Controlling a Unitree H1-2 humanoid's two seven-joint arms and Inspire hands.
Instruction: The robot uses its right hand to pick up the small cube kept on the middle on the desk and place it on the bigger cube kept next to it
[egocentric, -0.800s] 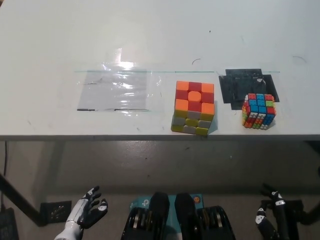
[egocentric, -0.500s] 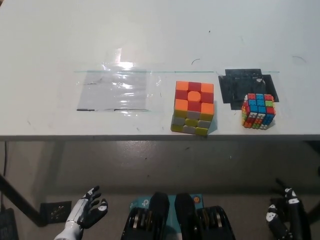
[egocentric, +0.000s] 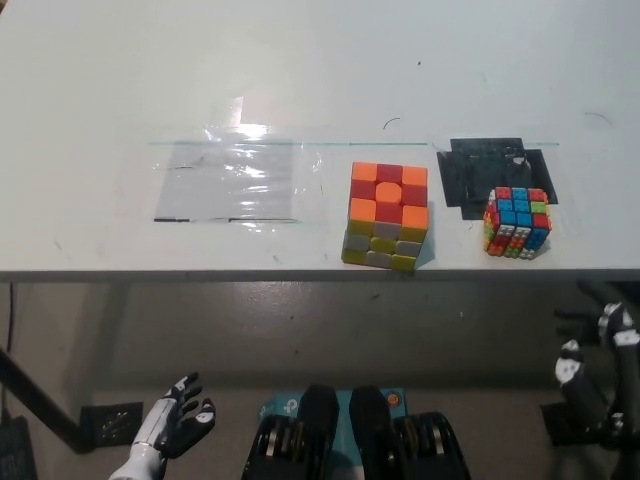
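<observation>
The small cube (egocentric: 517, 222), a puzzle cube with blue, red and green tiles, sits on the white desk (egocentric: 300, 80) near its front edge at the right. To its left stands the bigger cube (egocentric: 387, 215), orange and red on top, yellow and grey on its front. My black right hand (egocentric: 598, 365) is below the desk's front edge at the far right, open, well short of the small cube. My white left hand (egocentric: 172, 425) rests open at the lower left, under desk level.
A black patch (egocentric: 468, 172) lies on the desk just behind the small cube. A shiny clear taped sheet (egocentric: 232, 180) covers the desk left of the bigger cube. Grey floor shows below the desk edge.
My right hand has risen from the bottom right corner and moved right, closer to the desk's front edge. Both cubes and my left hand have stayed put.
</observation>
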